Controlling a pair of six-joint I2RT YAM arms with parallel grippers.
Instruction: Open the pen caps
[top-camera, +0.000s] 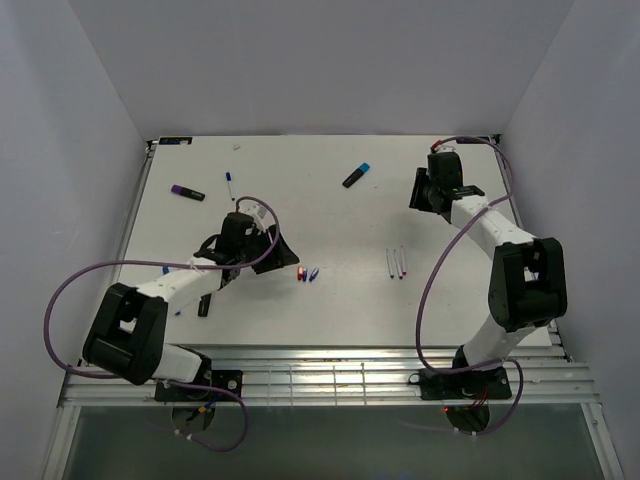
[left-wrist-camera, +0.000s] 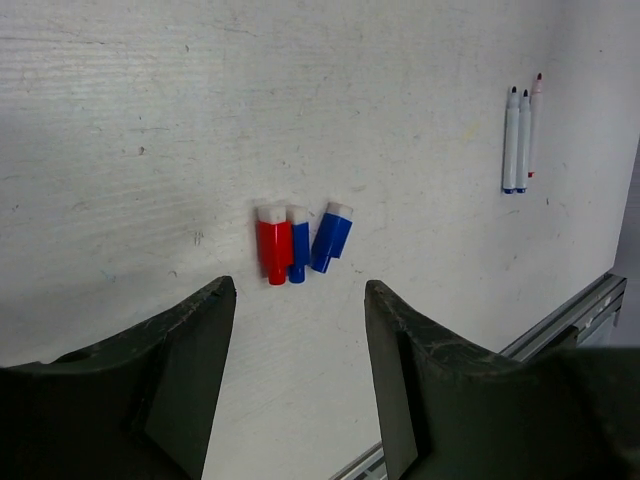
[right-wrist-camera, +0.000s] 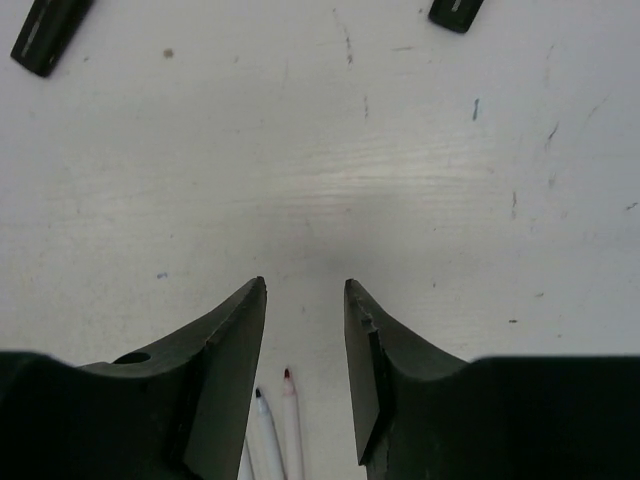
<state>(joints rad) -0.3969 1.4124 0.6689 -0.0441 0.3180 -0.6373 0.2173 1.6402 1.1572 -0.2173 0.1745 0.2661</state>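
Three slim pen caps lie together on the white table: a red one (left-wrist-camera: 272, 250) and two blue ones (left-wrist-camera: 297, 252) (left-wrist-camera: 331, 238); in the top view they show as a small cluster (top-camera: 306, 273). My left gripper (left-wrist-camera: 300, 290) is open and empty just short of them, also seen from above (top-camera: 285, 256). Three uncapped thin white pens (left-wrist-camera: 518, 140) (top-camera: 396, 263) lie to the right. My right gripper (right-wrist-camera: 305, 285) (top-camera: 422, 195) is open and empty above bare table, with two pen tips (right-wrist-camera: 290, 385) showing behind its fingers.
A black highlighter with a blue cap (top-camera: 356, 175) lies at the back centre and one with a purple cap (top-camera: 186, 192) at the back left. A slim capped pen (top-camera: 230, 186) lies near it. A black highlighter body (top-camera: 204, 303) lies by the left arm. A metal rail (left-wrist-camera: 585, 305) marks the near edge.
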